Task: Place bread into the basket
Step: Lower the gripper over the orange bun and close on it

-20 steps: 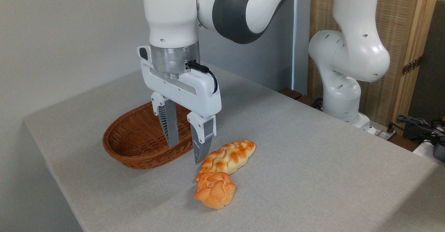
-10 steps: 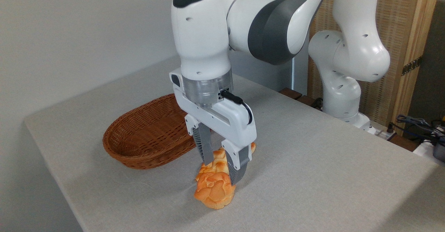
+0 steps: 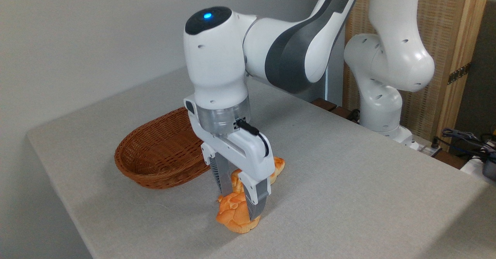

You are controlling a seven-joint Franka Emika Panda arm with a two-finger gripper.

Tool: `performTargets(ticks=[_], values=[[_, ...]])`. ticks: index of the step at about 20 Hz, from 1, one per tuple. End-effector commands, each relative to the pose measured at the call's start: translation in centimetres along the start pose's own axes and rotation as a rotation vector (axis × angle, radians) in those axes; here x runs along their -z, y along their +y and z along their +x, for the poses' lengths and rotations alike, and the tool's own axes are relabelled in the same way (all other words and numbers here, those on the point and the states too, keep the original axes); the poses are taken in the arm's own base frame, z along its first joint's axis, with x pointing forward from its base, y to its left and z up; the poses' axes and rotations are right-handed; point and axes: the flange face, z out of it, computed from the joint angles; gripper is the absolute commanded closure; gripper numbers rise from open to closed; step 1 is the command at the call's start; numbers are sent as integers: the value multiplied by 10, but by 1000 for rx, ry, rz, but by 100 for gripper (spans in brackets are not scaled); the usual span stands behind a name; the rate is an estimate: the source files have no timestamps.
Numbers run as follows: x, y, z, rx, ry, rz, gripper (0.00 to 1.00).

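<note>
Two fingers [image 3: 254, 202] straddle the bread [image 3: 234, 214] near the tabletop's [image 3: 348, 181] front edge; they do not grip it yet. Left of it sits the basket [image 3: 161, 154].

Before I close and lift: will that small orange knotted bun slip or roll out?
The small orange knotted bun looks glossy, so it may slide somewhat. Its lumpy top probably gives the end effector purchase. Being roundish, it might roll if nudged toward the braided golden loaf.
</note>
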Motion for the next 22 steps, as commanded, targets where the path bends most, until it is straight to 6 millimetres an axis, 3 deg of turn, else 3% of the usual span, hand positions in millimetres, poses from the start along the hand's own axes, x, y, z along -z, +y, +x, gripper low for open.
performTargets(ticks=[1,9,12,13,22], values=[[-11,-2,3,-19,-14,7,0],[-22,6,16,-47,-31,-5,3],[-22,6,16,-47,-31,-5,51],[-21,6,16,-48,-30,-4,54],[-16,4,16,-48,-19,1,51]])
